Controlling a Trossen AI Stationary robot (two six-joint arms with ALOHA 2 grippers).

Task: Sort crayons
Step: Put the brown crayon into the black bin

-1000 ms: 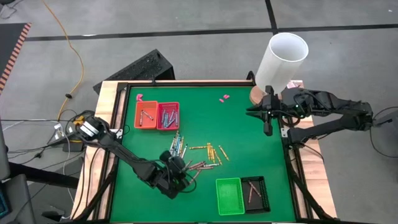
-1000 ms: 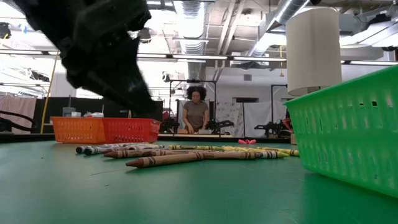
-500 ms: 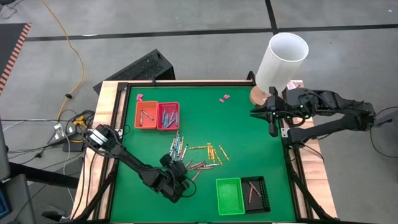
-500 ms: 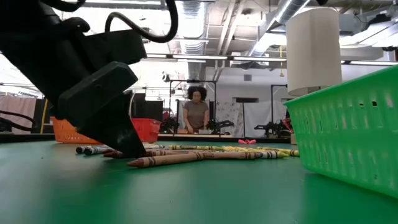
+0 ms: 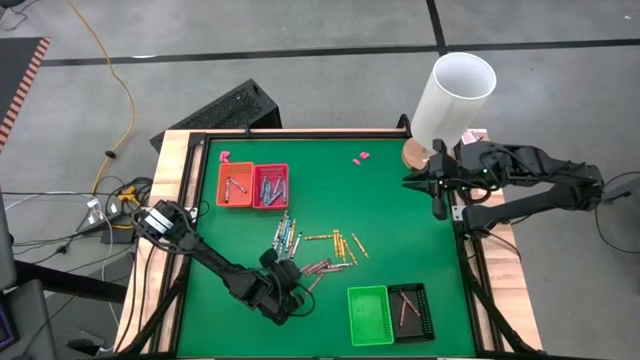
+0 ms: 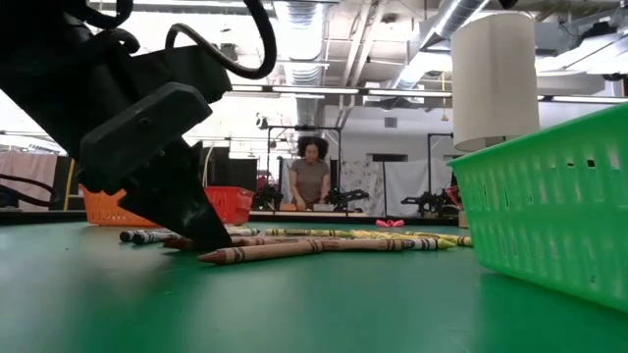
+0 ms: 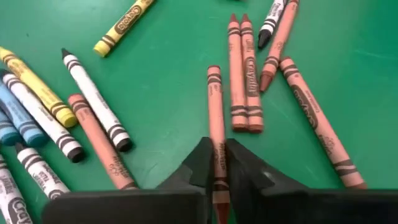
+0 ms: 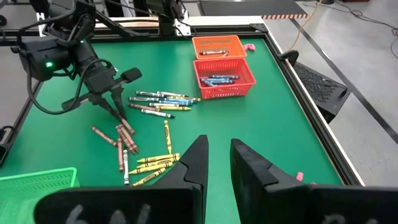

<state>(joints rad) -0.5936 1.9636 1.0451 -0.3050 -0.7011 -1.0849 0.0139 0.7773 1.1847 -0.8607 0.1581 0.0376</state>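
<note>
Crayons (image 5: 315,250), loose in a scatter at the middle of the green table (image 5: 400,210), sorted only in part. Large items: a white cylinder (image 5: 452,98) at the far right corner; four small trays, namely an orange tray (image 5: 235,186) and a red tray (image 5: 271,186) at the far left, each holding a few crayons, and a green tray (image 5: 369,315) and a black tray (image 5: 411,310) at the near edge.

Left gripper (image 7: 216,163) is down on the table, clenched on one brown-red crayon (image 7: 215,124) near its middle; a pair of like crayons lies just beside it. Right gripper (image 8: 213,155) waits over the right edge, fingers parted, grasping nothing.

Risk: the crayon may pivot or slip on lifting, and the fingertips may nudge its neighbours. The scatter itself is the main obstruction; pink scraps (image 5: 360,157) lie well apart near the far edge.
</note>
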